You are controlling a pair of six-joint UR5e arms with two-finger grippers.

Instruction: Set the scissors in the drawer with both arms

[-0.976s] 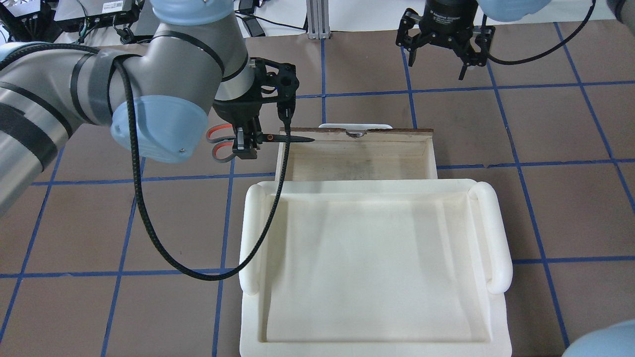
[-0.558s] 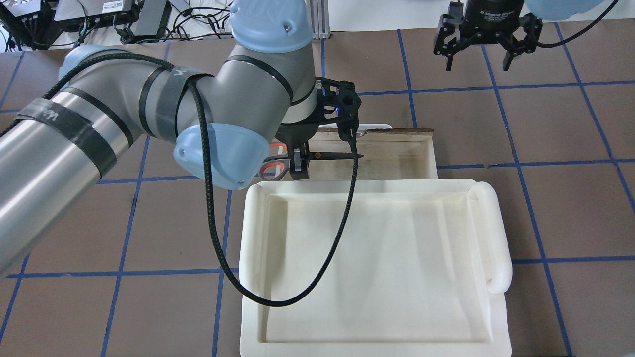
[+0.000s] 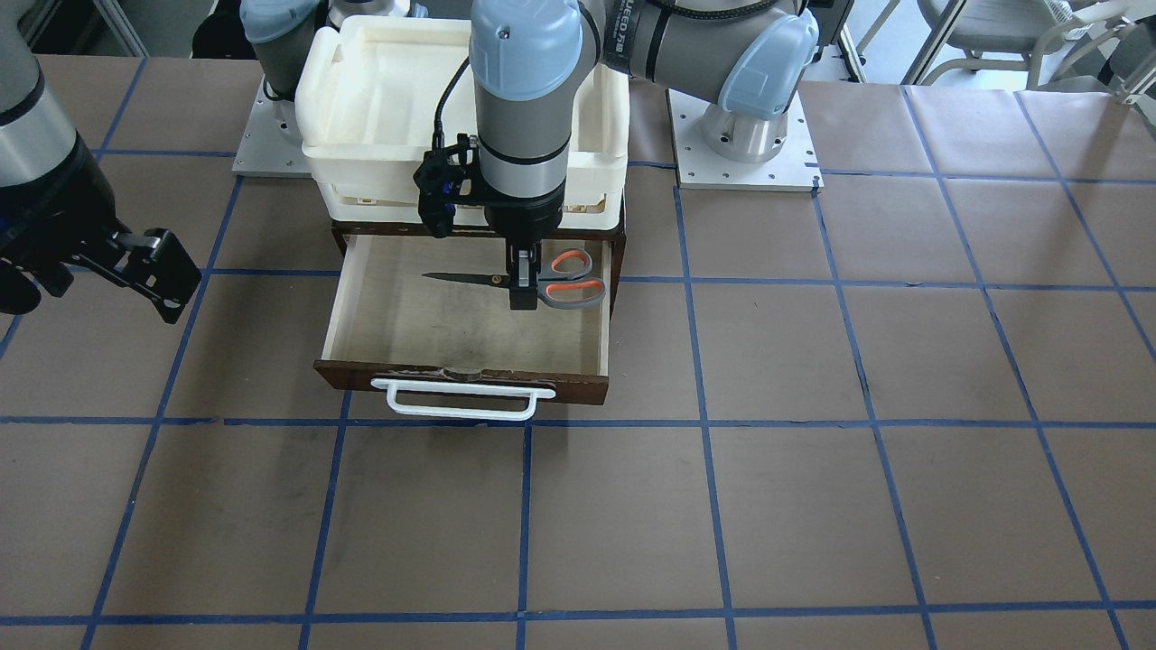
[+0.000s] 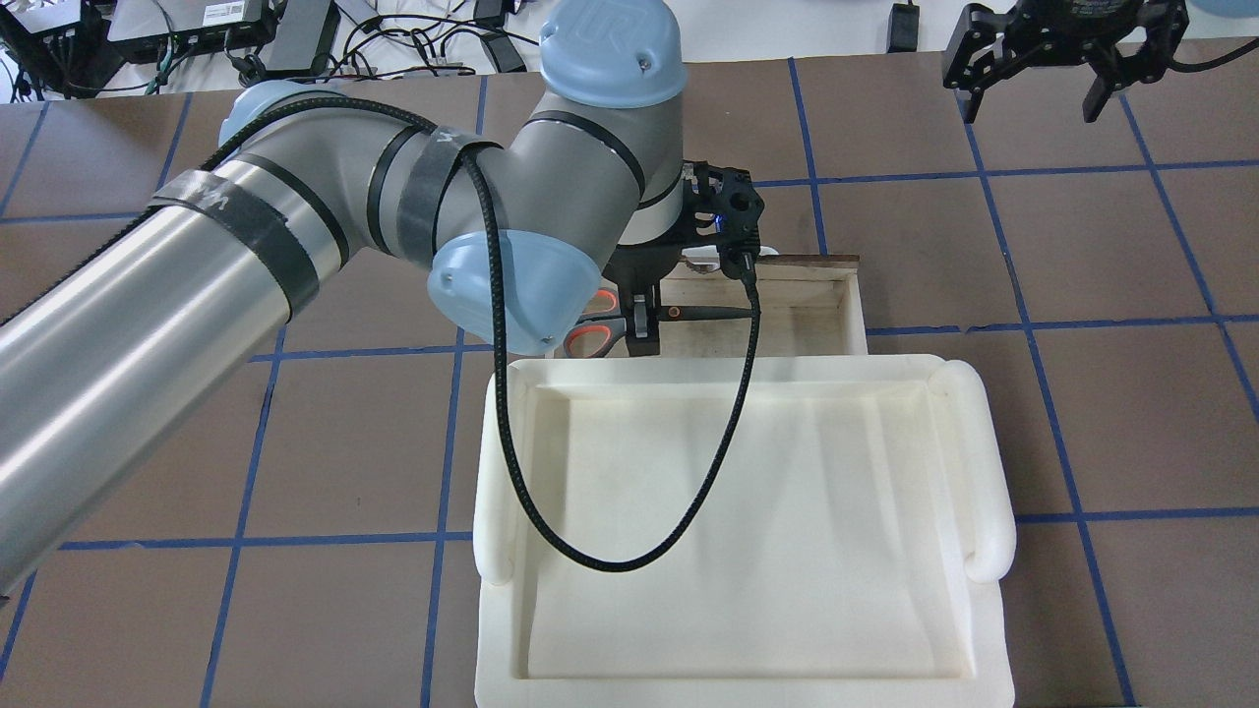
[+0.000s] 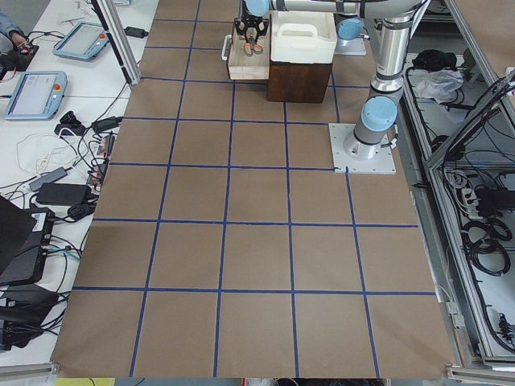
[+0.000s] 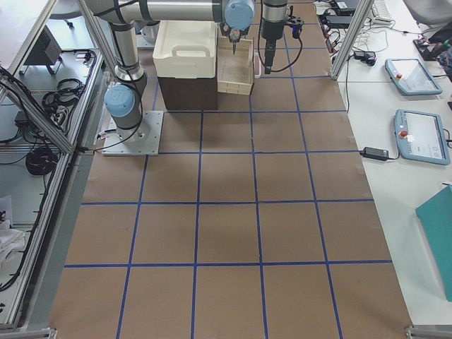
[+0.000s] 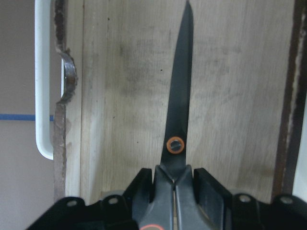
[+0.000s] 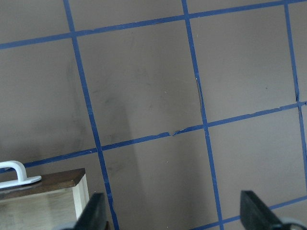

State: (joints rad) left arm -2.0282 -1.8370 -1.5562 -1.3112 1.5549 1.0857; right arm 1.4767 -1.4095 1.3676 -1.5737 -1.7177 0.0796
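The scissors (image 3: 571, 280) have slim blades and grey handles with orange-red loops. My left gripper (image 3: 522, 287) is shut on them near the pivot and holds them level over the open drawer (image 3: 424, 329), blades along its width. The overhead view shows the gripper (image 4: 641, 329), the handles (image 4: 590, 336) and the drawer's pale floor (image 4: 807, 305). In the left wrist view the blade (image 7: 180, 105) points across the drawer floor (image 7: 124, 96). I cannot tell whether it touches the floor. My right gripper (image 4: 1031, 98) is open and empty, far right of the drawer; it also shows in the front view (image 3: 99, 293).
A cream-white plastic tray (image 4: 984, 472) sits on the dark cabinet above the drawer. The drawer's white bar handle (image 3: 462, 403) faces away from the robot. Brown table paper with blue tape lines (image 8: 144, 96) surrounds the cabinet. My left arm's black cable (image 4: 629, 560) hangs over the tray.
My left arm has carried the scissors to the right, from beside the drawer's left wall to over its floor. My right gripper has moved further right and away, still open.
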